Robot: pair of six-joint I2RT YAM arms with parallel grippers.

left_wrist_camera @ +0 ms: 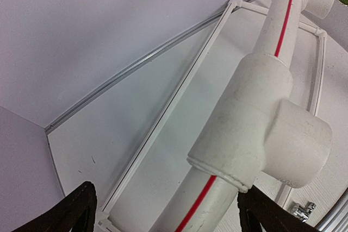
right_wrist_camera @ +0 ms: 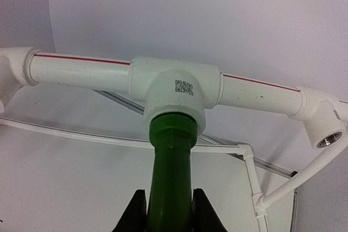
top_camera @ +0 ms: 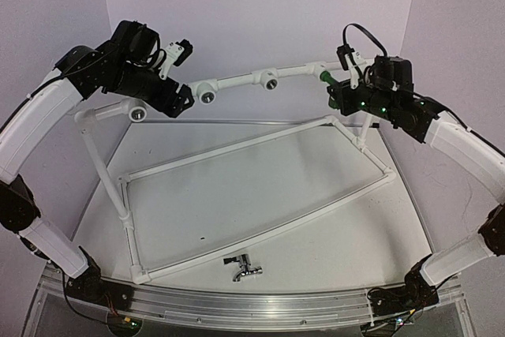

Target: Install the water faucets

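Note:
The green faucet (right_wrist_camera: 171,161) points nearly level from my right gripper (right_wrist_camera: 169,213), which is shut on its body. Its threaded end sits in the mouth of a white tee socket (right_wrist_camera: 175,88) on the raised pipe. In the top view that faucet (top_camera: 324,76) meets the pipe's right end beside the right gripper (top_camera: 334,89). The chrome faucet (top_camera: 241,267) lies loose on the table near the front edge, and a corner of it (left_wrist_camera: 302,209) shows in the left wrist view. My left gripper (left_wrist_camera: 166,218) is open astride the red-striped pipe (left_wrist_camera: 217,188), just below a tee fitting (left_wrist_camera: 255,118).
The white pipe frame (top_camera: 260,141) stands on the table, its raised back rail carrying open sockets (top_camera: 207,94) (top_camera: 270,79) and an end socket (top_camera: 140,112). An elbow socket (right_wrist_camera: 329,134) sits right of the green faucet. Purple walls close in behind and at both sides.

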